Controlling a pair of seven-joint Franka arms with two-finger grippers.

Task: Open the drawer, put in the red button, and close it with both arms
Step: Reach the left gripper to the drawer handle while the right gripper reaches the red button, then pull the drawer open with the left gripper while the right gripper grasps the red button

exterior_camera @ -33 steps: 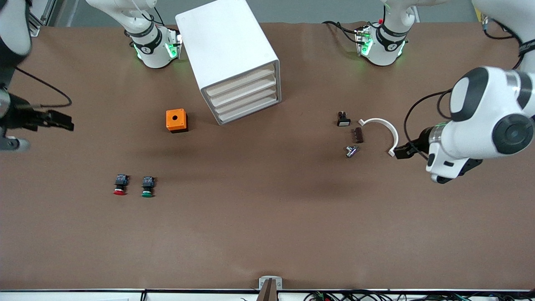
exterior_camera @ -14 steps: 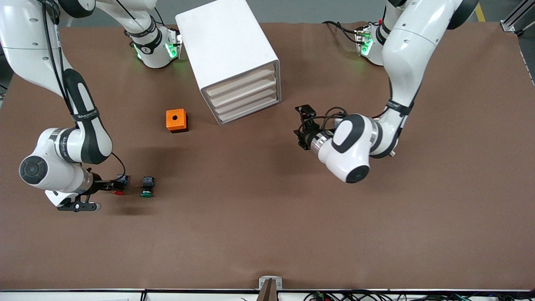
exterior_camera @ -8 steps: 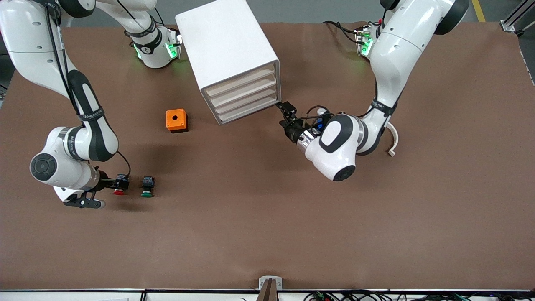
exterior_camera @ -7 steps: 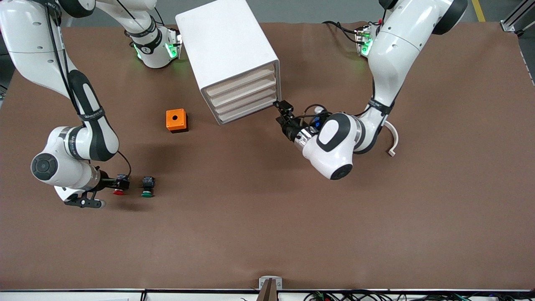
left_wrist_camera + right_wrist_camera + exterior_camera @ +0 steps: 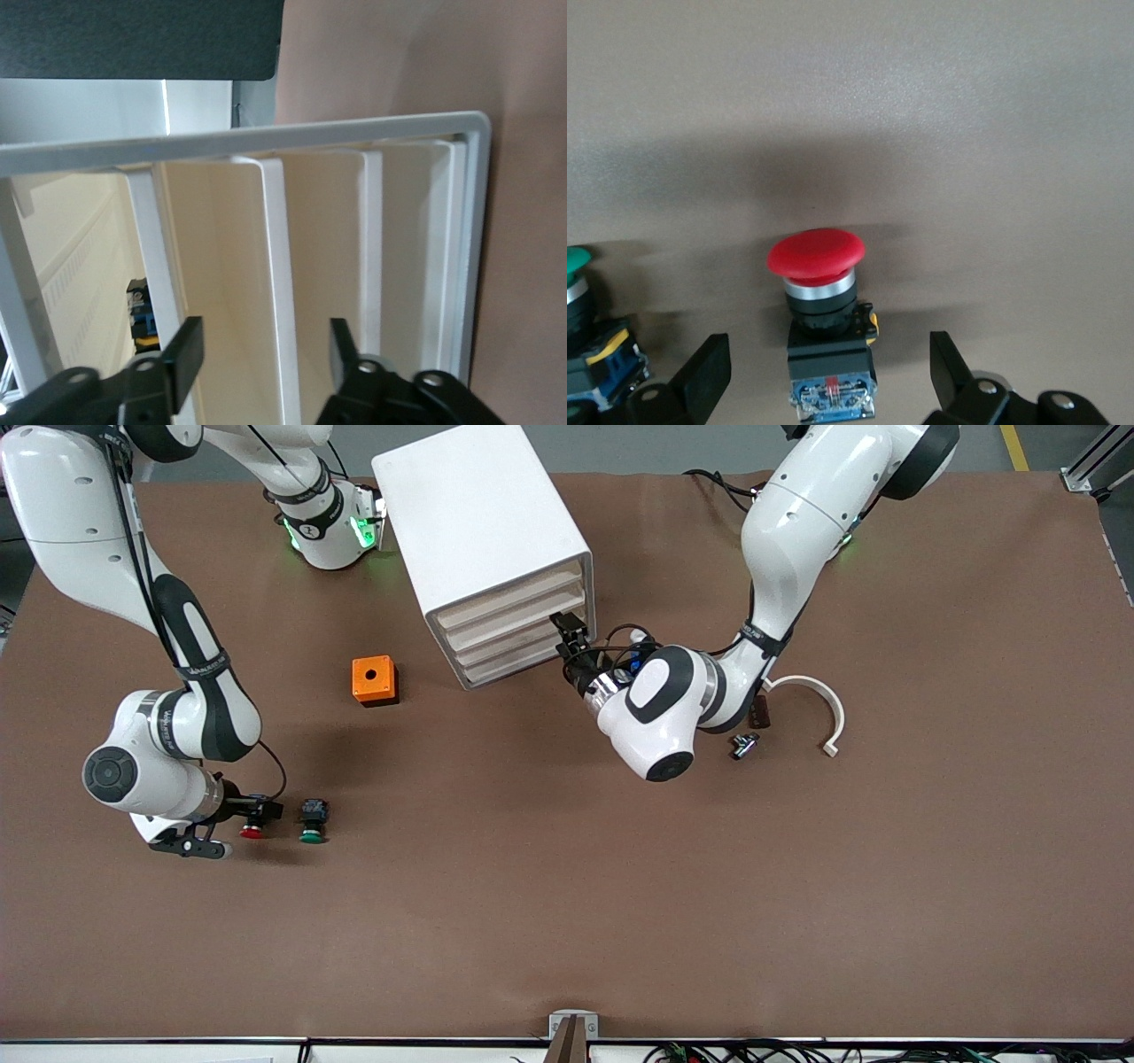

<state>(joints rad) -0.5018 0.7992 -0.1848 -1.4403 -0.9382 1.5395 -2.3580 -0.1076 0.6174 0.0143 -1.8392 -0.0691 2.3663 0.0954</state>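
At the table's upper middle we see the white drawer cabinet (image 5: 487,540), its four drawers all shut, their cream fronts facing the left gripper (image 5: 570,640). That gripper sits right at the cabinet's front; in the left wrist view its two black fingers (image 5: 182,354) stand apart on either side of one white drawer edge (image 5: 279,292), not yet pressed against it.

Next in size, the right gripper (image 5: 257,811) is low at the right arm's end of the table, fingers spread wide. Between them lies the red button (image 5: 819,332), untouched: a round, domed red cap over a silver ring, a black collar, then a black-and-blue block body with a yellow tab at its side. It lies on its side on the brown table, cap pointing toward the front camera.

Just beside the gripper's finger rests the green-capped button (image 5: 313,820), same shape. The orange box (image 5: 374,680) sits farther from the camera.
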